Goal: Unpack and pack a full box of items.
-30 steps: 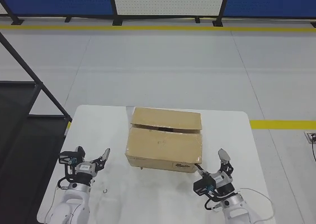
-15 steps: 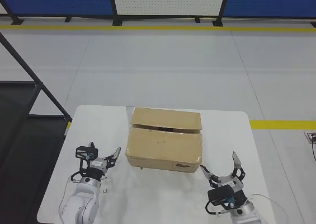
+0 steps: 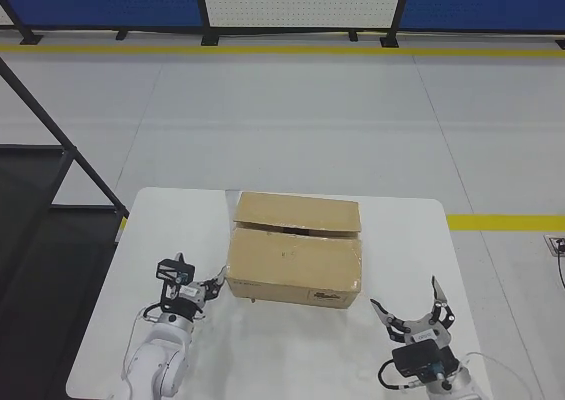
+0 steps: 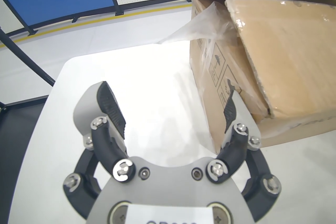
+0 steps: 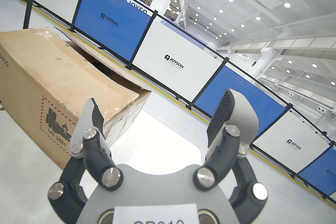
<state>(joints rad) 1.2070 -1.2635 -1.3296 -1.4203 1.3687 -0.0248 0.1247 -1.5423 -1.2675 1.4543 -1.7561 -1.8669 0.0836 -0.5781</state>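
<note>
Two tools, both spread wide and holding nothing. The box (image 3: 295, 252) sits on the desk (image 3: 162, 215) between them, with its long axis running from one tool across to the other.

My left tool (image 4: 168, 93) is the nearer one. The box's end face stands just beside the tool's inner finger (image 4: 231, 107), and I cannot tell whether the two touch. The outer finger sits over bare desk, away from the box. Ahead of this tool and above it, a sheet of clear plastic film (image 4: 199, 28) spills from the box's upper corner, where the cardboard is torn back.

My right tool (image 5: 160, 99) sits well apart from the opposite end. The box lies ahead of it and off towards the other tool, and nothing sits between its fingers but open desk.

The top flaps (image 3: 297, 232) are folded down with a dark slit between them. What is packed inside is hidden from me.

In my judgement the unpacking has not begun. The left tool is better placed to catch a flap edge or the film, but it would first have to rise to the top of the box.
</note>
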